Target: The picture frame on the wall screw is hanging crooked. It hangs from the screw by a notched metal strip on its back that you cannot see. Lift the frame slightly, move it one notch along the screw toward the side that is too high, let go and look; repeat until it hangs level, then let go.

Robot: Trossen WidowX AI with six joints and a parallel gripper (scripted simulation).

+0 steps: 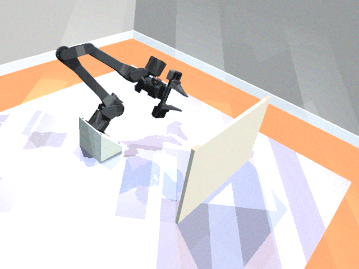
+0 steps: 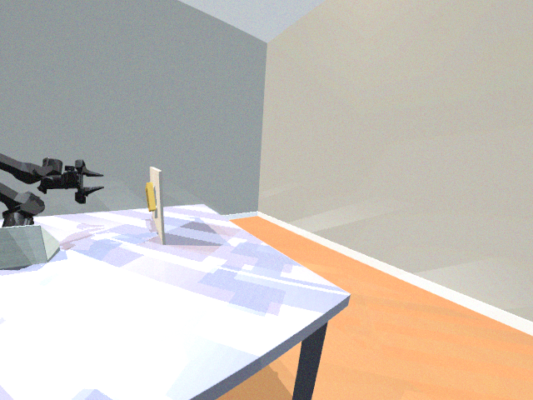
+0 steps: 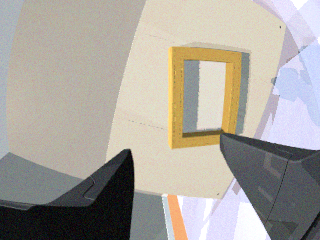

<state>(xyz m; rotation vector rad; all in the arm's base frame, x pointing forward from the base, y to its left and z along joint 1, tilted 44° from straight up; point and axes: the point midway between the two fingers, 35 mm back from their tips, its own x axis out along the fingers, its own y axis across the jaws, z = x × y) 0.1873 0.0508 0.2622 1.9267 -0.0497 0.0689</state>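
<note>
The tool (image 1: pixel 184 103) (image 2: pixel 103 181) (image 3: pixel 178 148) is standing open, apart from the frame (image 2: pixel 150 197) (image 3: pixel 177 97), which is hanging on the board (image 1: pixel 229 153) (image 2: pixel 157 185) (image 3: pixel 150 170); levelness is remaining unconfirmed.

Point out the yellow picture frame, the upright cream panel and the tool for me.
Yellow picture frame (image 2: pixel 150 197) (image 3: pixel 176 100): exterior, wrist; front border, left border.
Cream panel (image 1: pixel 226 153) (image 2: pixel 158 202) (image 3: pixel 145 165): top, exterior, wrist; back face, side edge, front face.
Tool (image 1: pixel 184 103) (image 2: pixel 103 181) (image 3: pixel 178 148): all views; between fingertips.

bright glare, hard shadows, grainy, probably wide-angle bending
</note>
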